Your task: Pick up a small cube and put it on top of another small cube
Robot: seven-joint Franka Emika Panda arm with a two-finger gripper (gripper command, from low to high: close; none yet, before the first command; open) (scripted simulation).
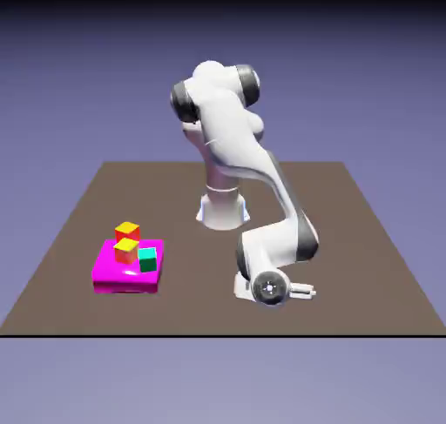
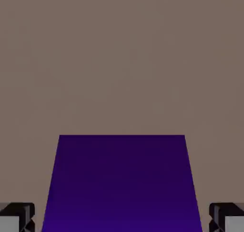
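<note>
In the hand view the small cube [image 2: 121, 183], deep purple, fills most of the space between my two grey fingertips [image 2: 16, 217], which stand just clear of its left and right sides. My gripper [image 2: 121, 219] is open around it, low over the brown table. In the exterior view the hand [image 1: 272, 290] is down at the table right of centre and hides the purple cube. Two small orange cubes with yellow tops stand at the exterior view's left: one [image 1: 125, 251] on the flat magenta block [image 1: 122, 276], the other [image 1: 127, 231] just behind it. Both are well apart from the gripper.
A teal cube [image 1: 147, 259] sits on the magenta block beside the orange one. The brown table [image 1: 366, 239] ends at a front edge just below the hand. The robot's base [image 1: 222, 209] stands at the back middle.
</note>
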